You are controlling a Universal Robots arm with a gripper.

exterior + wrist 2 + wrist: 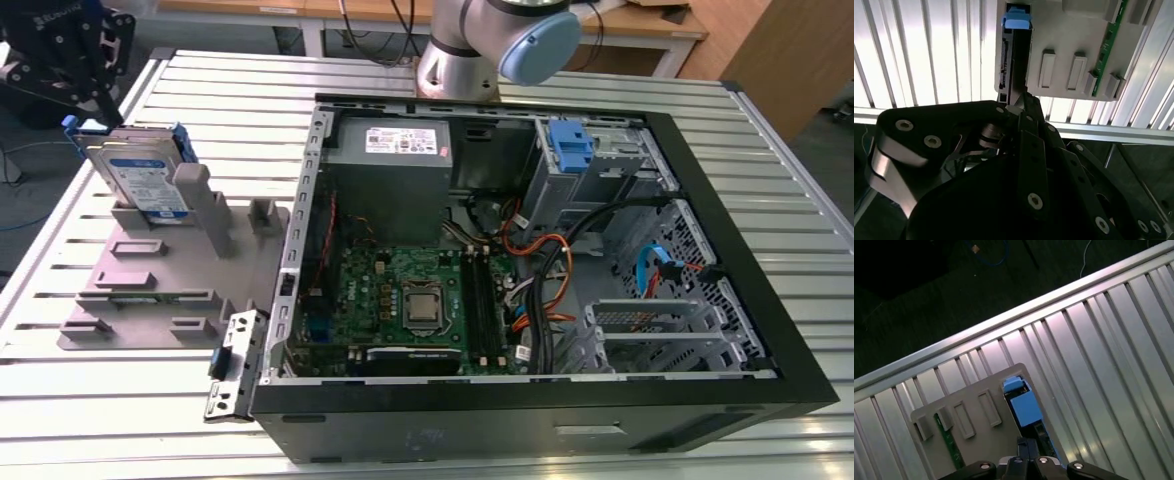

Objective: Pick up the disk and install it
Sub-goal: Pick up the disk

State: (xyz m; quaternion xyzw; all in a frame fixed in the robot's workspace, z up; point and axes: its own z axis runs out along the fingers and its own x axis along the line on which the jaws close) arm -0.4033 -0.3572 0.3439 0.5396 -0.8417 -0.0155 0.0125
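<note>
The disk [138, 178] stands on edge in the grey holder [200, 262], at about nine o'clock from the open computer case [754, 262] in the exterior view. By that it seems neither lifted nor installed yet. The gripper [86, 100] is at the disk's upper end, roughly eleven o'clock from it. I cannot tell whether it grasps the disk or is released. Inside the case at one o'clock, the blue bracket [571, 148] appears to carry no drive.
</note>
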